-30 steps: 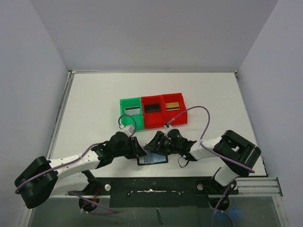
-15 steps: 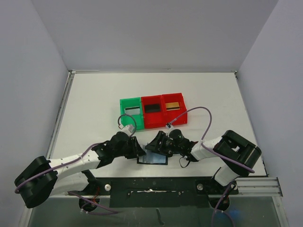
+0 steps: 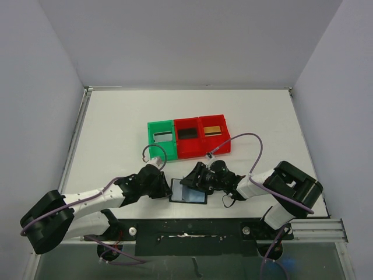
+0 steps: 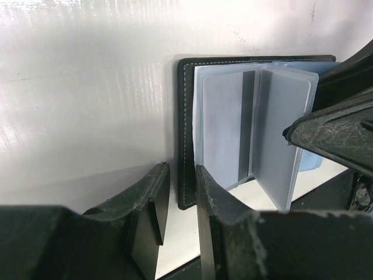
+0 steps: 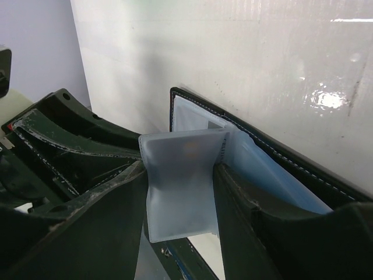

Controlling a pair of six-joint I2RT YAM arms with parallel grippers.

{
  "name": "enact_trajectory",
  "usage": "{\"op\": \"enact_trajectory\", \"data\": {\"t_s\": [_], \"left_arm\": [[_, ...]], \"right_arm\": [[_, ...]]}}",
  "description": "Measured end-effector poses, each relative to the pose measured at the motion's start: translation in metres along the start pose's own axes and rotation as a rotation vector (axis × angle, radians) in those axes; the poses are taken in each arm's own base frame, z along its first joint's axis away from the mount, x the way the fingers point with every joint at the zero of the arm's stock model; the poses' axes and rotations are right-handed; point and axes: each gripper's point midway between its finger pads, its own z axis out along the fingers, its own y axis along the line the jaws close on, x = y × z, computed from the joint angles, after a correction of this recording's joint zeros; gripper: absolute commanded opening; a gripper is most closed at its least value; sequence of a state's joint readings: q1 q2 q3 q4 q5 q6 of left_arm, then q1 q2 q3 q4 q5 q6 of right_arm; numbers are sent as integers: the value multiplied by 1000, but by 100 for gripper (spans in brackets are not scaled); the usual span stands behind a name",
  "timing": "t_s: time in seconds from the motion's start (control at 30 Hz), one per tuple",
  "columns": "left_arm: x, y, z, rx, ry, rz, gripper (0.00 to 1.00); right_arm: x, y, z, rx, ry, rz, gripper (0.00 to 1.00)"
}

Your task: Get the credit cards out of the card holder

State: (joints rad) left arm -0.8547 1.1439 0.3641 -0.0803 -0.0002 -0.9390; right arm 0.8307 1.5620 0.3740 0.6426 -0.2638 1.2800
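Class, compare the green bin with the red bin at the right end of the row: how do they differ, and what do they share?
The green bin stands at the left end of the row; the red bin stands at the right end. The green bin holds a silvery-grey card; the red bin holds a gold card. Both are open-topped, with one card lying flat inside.

The white table [image 3: 116, 116] is carrying a green bin [image 3: 150, 139] and two red bins [image 3: 187, 153] sitting side by side in a row mid-table, while the open card holder [image 3: 187, 195] is lying flat near its front edge
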Motion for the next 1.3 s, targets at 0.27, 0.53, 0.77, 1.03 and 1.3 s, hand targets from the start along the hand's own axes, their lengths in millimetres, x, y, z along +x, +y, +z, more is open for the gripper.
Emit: {"op": "enact_trajectory", "data": {"t_s": [0.27, 0.53, 0.77, 1.03, 1.3], "left_arm": [[-12, -7, -16, 11, -50, -1, 41], [-32, -62, -33, 221, -85, -12, 43], [-11, -73, -16, 270, 28, -3, 41], [1, -73, 0, 261, 82, -14, 18], [3, -70, 4, 248, 87, -19, 17]], "right_arm": [[-1, 0, 0, -2, -2, 7, 46], [-1, 0, -1, -3, 0, 8, 47], [-1, 0, -1, -3, 0, 11, 47], [-1, -1, -1, -1, 1, 11, 52], [-2, 6, -11, -1, -5, -29, 68]]}}
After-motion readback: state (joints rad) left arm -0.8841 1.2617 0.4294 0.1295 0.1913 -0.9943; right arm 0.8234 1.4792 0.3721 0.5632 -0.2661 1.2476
